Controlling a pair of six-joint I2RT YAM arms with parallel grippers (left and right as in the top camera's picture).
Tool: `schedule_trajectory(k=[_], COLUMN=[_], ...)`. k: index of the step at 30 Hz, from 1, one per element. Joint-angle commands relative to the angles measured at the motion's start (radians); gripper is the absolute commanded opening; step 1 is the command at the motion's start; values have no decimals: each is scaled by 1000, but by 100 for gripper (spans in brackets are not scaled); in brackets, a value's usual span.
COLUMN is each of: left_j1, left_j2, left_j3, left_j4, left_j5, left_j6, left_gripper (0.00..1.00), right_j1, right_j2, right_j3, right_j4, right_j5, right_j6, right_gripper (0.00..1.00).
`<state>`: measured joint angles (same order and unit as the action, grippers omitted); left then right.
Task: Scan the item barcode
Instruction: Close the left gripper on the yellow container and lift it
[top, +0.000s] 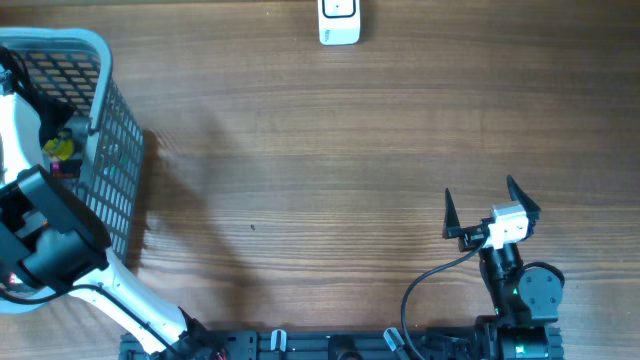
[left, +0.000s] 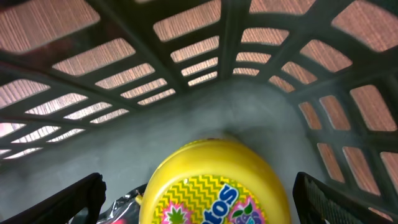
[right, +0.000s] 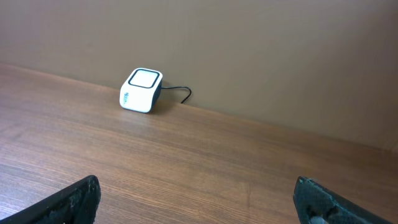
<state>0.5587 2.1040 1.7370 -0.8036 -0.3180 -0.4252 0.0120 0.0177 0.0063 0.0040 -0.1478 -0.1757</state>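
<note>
At the left, my left gripper (left: 196, 186) is down in the basket (top: 100, 60). Its jaws stand wide on each side of the yellow tub (left: 217, 165), ready to pinch it. The scanner (top: 339, 22) waits at top middle. My right gripper (top: 490, 208) sits wide and empty at lower right, out of the way.

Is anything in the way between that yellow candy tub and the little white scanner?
Yes: the tub sits inside the basket, so its mesh wall stands between them. Past that wall, nothing visible lies on the table toward the scanner.
</note>
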Motion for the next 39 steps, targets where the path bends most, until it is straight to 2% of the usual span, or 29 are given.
schedule_trajectory(k=[1,12,22,26,29,34,39], left_j1=[7,7,7,7,7,7,7], left_j2=[6,39,73,73,73,73,73], left_j3=[-10,-10,-10,-10,-10,-10,-10], left_j4=[15,31,42,47,51,51,37], left_j5=[-24,-24,-24,-24,-24,-48,-77], left_j6=[-2,-2,-2,-1,-2,0,3], left_gripper=[94,94,89,75,60,52,51], right_j1=[4,4,4,4,4,4,4], right_j2=[-1,-1,-1,-1,-1,-1,-1], right_j3=[-1,-1,-1,-1,-1,-1,-1], right_j4=[3,3,3,3,3,3,3], right_j5=[13,13,13,13,13,13,13], right_j6=[19,18,18,18,18,19,18], right_gripper=[100,100,100,100,100,100,100])
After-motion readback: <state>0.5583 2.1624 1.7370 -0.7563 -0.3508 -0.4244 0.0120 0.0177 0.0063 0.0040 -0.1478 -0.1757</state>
